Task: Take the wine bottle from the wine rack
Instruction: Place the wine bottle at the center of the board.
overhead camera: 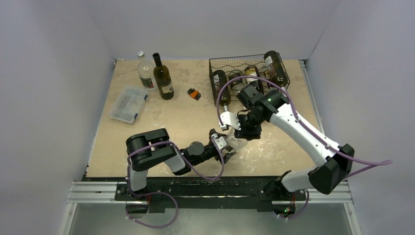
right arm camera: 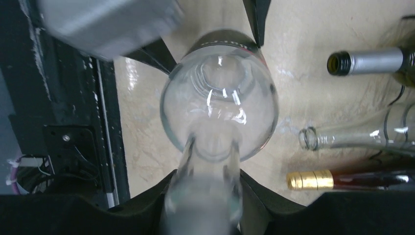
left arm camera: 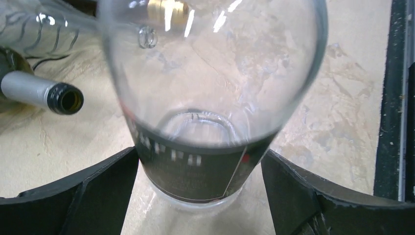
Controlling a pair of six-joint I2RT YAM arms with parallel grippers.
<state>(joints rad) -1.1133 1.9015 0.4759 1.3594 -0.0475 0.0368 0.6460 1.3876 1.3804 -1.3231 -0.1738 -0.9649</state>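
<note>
A clear wine bottle (overhead camera: 238, 145) with a dark label stands off the wine rack (overhead camera: 214, 64), near the table's front edge. My right gripper (overhead camera: 247, 129) is shut on its neck from above; in the right wrist view the neck (right arm camera: 205, 196) fills the gap between both fingers. My left gripper (overhead camera: 226, 149) reaches in low from the left, and its wide-set fingertips (left arm camera: 128, 159) touch the bottle's labelled body (left arm camera: 195, 171) on both sides. The black wire rack at the back right holds several other bottles (overhead camera: 221, 84) lying on their sides.
Necks of racked bottles (right arm camera: 367, 61) point toward the held bottle. A clear bottle (overhead camera: 145, 71) and a dark bottle (overhead camera: 164, 78) stand at the back left. A clear plastic compartment box (overhead camera: 128, 104) and a small orange-black object (overhead camera: 195, 93) lie nearby. The black rail (overhead camera: 205, 188) runs along the front.
</note>
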